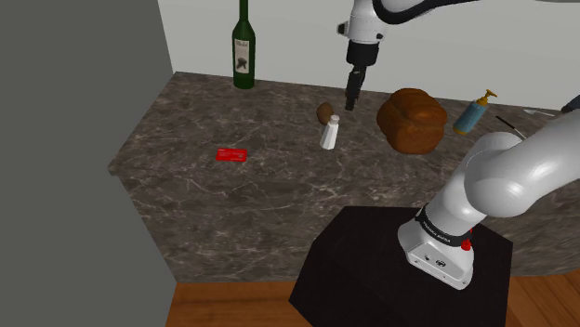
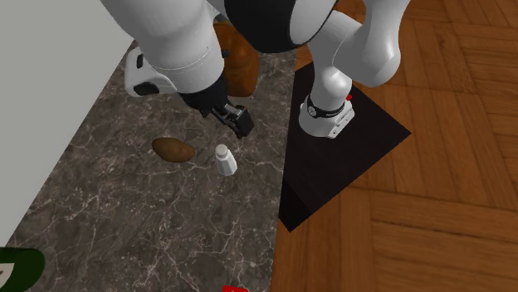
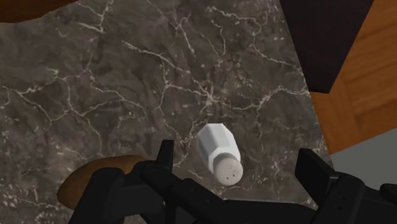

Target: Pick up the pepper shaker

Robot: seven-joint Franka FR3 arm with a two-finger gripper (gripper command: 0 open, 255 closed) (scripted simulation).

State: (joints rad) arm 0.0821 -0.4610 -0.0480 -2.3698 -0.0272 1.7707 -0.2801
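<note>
Hovering gripper point(image 1: 352, 99), pepper shaker point(image 1: 329, 133) below (untouched)

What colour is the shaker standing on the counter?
The shaker is plain white. The wrist view shows it best.

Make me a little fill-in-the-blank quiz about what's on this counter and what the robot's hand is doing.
1. The shaker stands upright and is coloured ____.
2. The hand hovers above it, ____ and holding nothing.
3. The tall bottle near the wall is ____.
4. The flat card on the counter is ____.
Missing words: white; open; green; red.
</note>
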